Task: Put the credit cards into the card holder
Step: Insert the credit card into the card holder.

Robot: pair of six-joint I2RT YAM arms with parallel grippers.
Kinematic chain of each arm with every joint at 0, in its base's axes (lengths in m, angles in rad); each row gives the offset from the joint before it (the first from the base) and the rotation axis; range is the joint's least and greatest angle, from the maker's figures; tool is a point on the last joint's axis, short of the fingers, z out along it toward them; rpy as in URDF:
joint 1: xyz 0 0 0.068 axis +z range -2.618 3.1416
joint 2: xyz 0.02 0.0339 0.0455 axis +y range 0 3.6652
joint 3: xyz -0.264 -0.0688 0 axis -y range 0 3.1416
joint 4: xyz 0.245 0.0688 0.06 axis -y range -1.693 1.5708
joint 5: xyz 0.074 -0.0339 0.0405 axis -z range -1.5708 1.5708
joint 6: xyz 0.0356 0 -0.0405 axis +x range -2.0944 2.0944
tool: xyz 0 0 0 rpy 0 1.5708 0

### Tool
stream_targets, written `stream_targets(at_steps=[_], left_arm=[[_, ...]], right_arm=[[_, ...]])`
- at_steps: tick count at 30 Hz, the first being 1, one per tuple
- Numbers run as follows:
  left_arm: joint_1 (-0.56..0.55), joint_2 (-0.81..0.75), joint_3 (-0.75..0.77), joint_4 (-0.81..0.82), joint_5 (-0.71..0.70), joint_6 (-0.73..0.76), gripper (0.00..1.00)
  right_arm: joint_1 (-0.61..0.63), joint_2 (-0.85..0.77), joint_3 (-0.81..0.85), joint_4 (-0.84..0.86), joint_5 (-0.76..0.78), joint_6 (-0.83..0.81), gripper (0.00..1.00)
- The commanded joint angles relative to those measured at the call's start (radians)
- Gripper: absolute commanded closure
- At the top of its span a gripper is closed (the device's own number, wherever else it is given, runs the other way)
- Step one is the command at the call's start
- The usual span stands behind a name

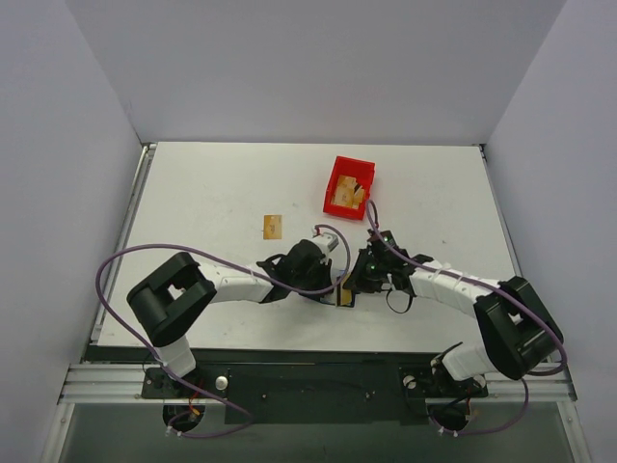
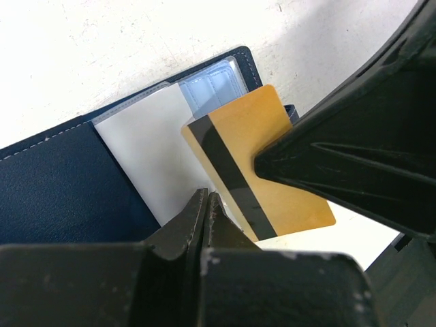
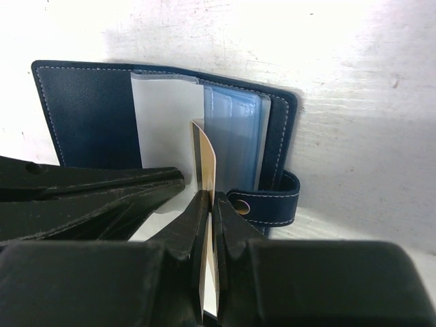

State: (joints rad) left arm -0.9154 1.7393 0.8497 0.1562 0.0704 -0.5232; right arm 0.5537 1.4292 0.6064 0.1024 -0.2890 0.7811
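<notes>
**A:** Overhead first: left arm (image 1: 231,280) and right arm (image 1: 443,285) meet low on the white table (image 1: 212,193), right over the card holder (image 1: 344,296). Anything apart from them?

**B:** One tan card (image 1: 273,227) lies flat on its own up left, and a red bin (image 1: 335,188) sits further back.

**A:** Left wrist view: holder spread open, navy leather, pale stitching, a white sheet (image 2: 146,157) and clear pockets (image 2: 214,85) inside. The left end effector (image 2: 206,202) is pinched closed, tips at that sheet; whether it holds it, I can't tell.

**B:** And the striped card (image 2: 242,139), gold with a black band, tilts over the pockets, nipped by the right end effector (image 2: 264,163).

**A:** Right wrist view: its fingers (image 3: 235,225) clamp that card edge-on, just beside the snap strap (image 3: 266,204).
</notes>
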Motion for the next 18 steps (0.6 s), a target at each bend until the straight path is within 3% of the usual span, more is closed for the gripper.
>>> stream_targets(at_steps=[1, 18], left_arm=[[0.020, 0.003, -0.043, -0.038, -0.063, 0.006, 1.00], [0.020, 0.009, -0.081, -0.038, -0.063, -0.014, 1.00]], right_arm=[[-0.029, -0.044, -0.054, -0.112, 0.076, -0.022, 1.00], [-0.094, -0.072, -0.089, -0.115, 0.045, -0.043, 1.00]])
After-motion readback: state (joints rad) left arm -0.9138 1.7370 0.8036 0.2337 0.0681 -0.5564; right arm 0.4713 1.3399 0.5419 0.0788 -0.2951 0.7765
